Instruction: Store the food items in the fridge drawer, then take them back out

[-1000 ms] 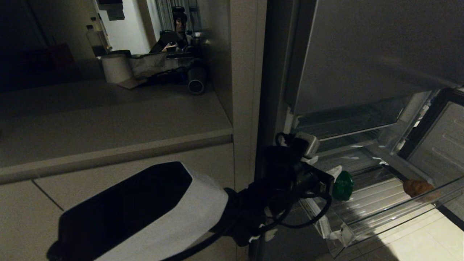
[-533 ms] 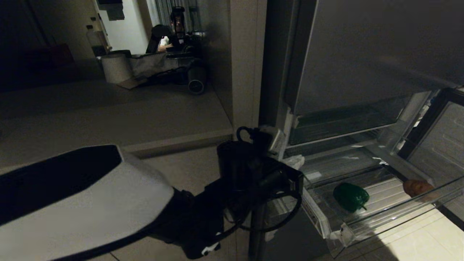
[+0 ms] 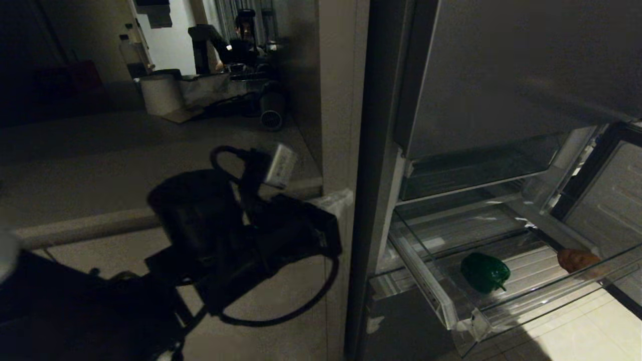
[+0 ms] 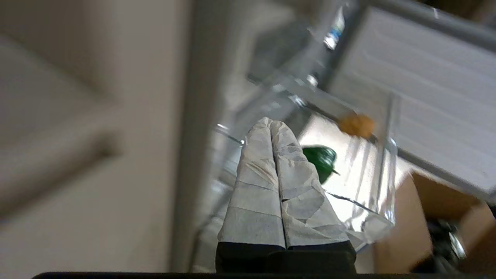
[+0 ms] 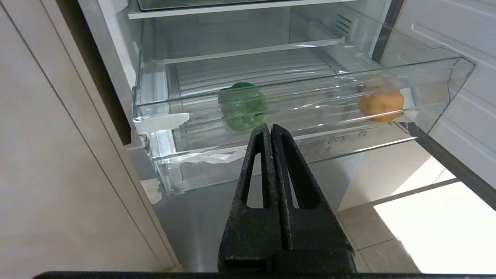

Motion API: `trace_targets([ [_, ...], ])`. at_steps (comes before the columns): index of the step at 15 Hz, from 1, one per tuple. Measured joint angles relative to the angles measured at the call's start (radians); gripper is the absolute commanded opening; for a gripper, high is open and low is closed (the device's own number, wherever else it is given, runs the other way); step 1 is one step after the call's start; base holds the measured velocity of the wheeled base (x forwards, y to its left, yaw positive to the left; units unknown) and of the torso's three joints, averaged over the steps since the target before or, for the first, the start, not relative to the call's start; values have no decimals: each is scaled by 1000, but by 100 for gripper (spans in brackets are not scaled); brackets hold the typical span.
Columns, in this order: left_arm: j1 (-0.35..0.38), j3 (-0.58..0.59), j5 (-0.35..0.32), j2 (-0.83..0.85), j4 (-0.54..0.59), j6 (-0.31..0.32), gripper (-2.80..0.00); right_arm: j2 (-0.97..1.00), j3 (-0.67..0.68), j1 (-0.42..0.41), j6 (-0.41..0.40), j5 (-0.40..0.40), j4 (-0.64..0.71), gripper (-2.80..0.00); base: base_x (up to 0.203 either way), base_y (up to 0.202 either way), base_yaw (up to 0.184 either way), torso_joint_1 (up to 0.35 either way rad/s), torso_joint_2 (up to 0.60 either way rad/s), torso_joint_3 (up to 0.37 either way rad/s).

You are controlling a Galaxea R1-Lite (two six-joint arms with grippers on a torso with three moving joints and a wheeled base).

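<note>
My left gripper point(image 4: 271, 126) is pinched together, empty, outside the drawer point(image 3: 526, 301). Green pepper point(image 3: 484, 272) and potato point(image 3: 577, 260) lie beyond it in there. Storing looks done; taking out remains.

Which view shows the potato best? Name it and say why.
The right wrist view: the potato sits sharp and well lit behind the drawer's clear front. The head view shows it dim at the drawer's right end; the left wrist view shows only an orange blur.
</note>
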Motion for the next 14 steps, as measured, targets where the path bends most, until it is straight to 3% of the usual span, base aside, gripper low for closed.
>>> trace_targets([
  [3, 96, 109, 5, -176, 15, 0, -280, 0, 0, 0, 0, 0, 0, -280, 0, 0, 0, 0, 0, 0],
  [7, 338, 217, 11, -467, 143, 1, -280, 0, 0, 0, 0, 0, 0, -280, 0, 0, 0, 0, 0, 0],
  [10, 531, 268, 17, -768, 381, 16, -280, 0, 0, 0, 0, -1, 0, -280, 0, 0, 0, 0, 0, 0],
  [14, 678, 317, 69, -1189, 864, 30, -280, 0, 0, 0, 0, -1, 0, -280, 0, 0, 0, 0, 0, 0],
])
